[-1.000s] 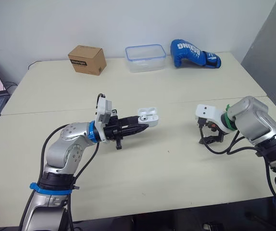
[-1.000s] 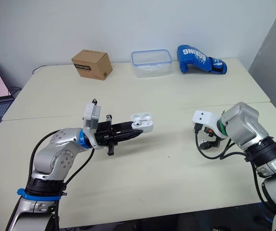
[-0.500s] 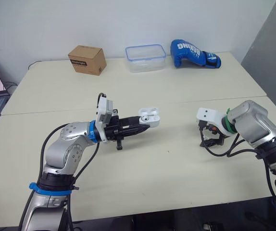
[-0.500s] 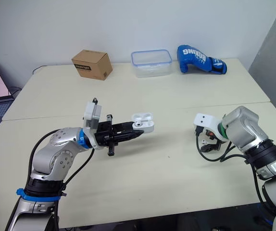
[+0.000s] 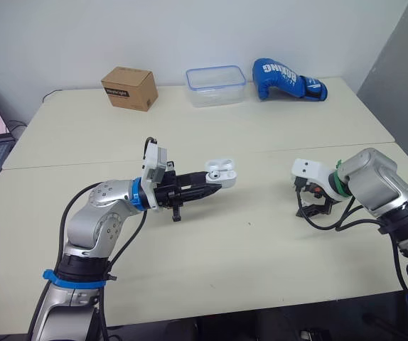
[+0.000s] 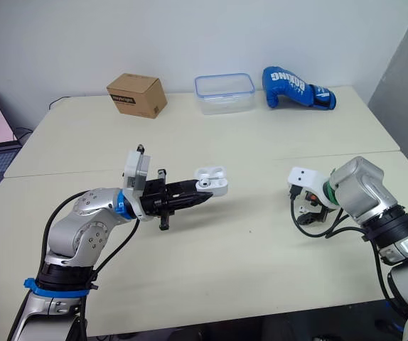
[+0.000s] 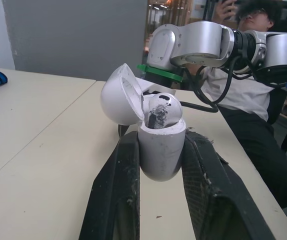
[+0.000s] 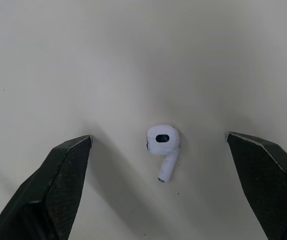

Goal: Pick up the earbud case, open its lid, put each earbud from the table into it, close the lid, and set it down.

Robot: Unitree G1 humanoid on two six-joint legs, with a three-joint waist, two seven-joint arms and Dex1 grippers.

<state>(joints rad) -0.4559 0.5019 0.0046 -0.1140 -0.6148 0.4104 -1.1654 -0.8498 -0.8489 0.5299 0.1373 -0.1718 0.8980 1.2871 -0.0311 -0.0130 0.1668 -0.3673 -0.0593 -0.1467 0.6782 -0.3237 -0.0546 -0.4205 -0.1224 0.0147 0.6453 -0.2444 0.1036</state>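
1. 2 grippers are at work here. The left gripper (image 5: 212, 187) is clamped on the lower half of the earbud case (image 7: 161, 150) and holds it up off the desk (image 5: 261, 256). The lid (image 7: 117, 95) is hinged back and the 1st earbud (image 7: 159, 107) is already seated inside.
2. The right gripper (image 5: 315, 204) is spread wide and points down at the desk. The 2nd earbud (image 8: 162, 145) lies flat on the surface between its fingers, touching neither.
3. Risk 1, as I judge it: the 2nd earbud is small, smooth and rounded. Fingers that close off-centre or ride too high could squirt it out sideways or skid it across the desk.
4. Risk 2: a pinch across the bulb with the stem at an odd angle would leave it poorly lined up for the empty socket. Forcing it in could then twist the earbud case in the left gripper's hold.
5. Risk 3: the lid stands free, so a knock from the right gripper on its way in could swing it shut or jolt the 1st earbud loose.
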